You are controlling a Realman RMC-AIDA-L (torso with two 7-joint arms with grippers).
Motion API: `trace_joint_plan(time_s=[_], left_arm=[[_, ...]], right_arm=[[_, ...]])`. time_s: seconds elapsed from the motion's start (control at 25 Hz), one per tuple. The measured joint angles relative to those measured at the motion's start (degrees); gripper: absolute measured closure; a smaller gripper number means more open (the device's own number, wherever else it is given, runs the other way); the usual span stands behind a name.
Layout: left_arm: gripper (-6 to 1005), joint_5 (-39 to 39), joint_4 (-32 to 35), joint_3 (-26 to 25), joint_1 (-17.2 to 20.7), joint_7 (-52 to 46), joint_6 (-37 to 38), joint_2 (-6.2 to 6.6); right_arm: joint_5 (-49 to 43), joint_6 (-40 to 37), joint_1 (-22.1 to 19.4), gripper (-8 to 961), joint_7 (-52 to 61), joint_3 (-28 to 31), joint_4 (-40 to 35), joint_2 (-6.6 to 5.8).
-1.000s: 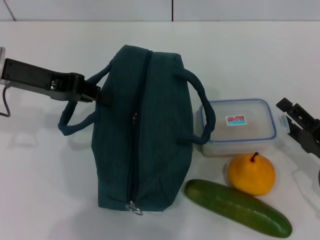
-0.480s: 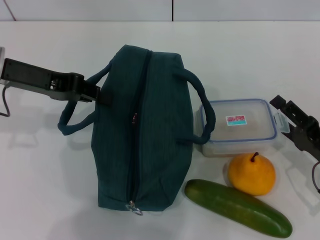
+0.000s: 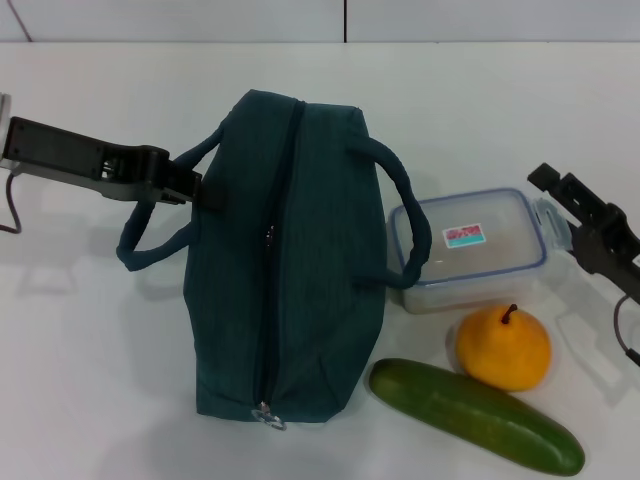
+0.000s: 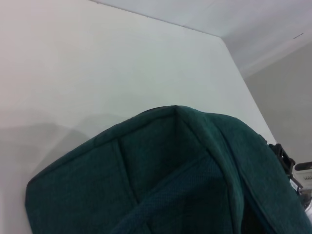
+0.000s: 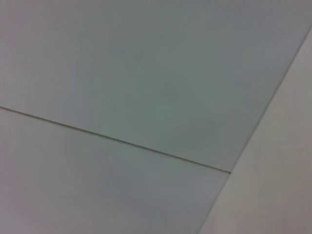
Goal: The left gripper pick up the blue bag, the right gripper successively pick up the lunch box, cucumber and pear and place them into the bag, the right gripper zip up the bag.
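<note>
We see the blue bag (image 3: 285,260) standing upright on the white table (image 3: 90,360), its zipper running down the middle and closed, with the metal ring pull (image 3: 266,417) at the near end; one loop handle (image 3: 150,225) spreads toward the robot's left, the other handle (image 3: 400,210) arches toward the right and rests against the lunch box (image 3: 470,250).

The left gripper (image 3: 195,188) reaches in from the left edge and meets the bag at the base of the left handle; its tips are pressed into the fabric, but we cannot tell whether they are clenched on it or merely touching. From the left wrist, we look closely onto the teal fabric of the bag (image 4: 165,180) with the table beyond.

The lunch box sits just to the right of the bag, lid on, with a small red-and-blue sticker (image 3: 462,236) on top; its near edge is tilted slightly up toward the right. The right gripper (image 3: 570,215) is at the box's right end, touching the lid clip there; we cannot tell how its fingers stand. The right wrist camera shows only a plain pale surface with a thin seam (image 5: 112,139).

The pear (image 3: 503,347) stands upright just in front of the lunch box, its dark stem pointing up; the cucumber (image 3: 475,415) lies diagonally in front of the pear, touching it or nearly so, with one end near the bag's lower right corner.
</note>
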Motion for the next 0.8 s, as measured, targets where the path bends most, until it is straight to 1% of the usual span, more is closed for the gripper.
trace_joint_plan(time_s=[0.4,0.8], left_arm=[[945,-0.02,0.0,0.0,0.12,0.36,-0.01,-0.04],[946,0.03,0.0,0.0,-0.19,0.6,-0.08,-0.03]], right_arm=[[0.33,2.68,0.95,161,0.11,0.0,-3.03,-0.13],[0.03,6.44,0.35,164,0.14,-0.01,-2.79,-0.04]])
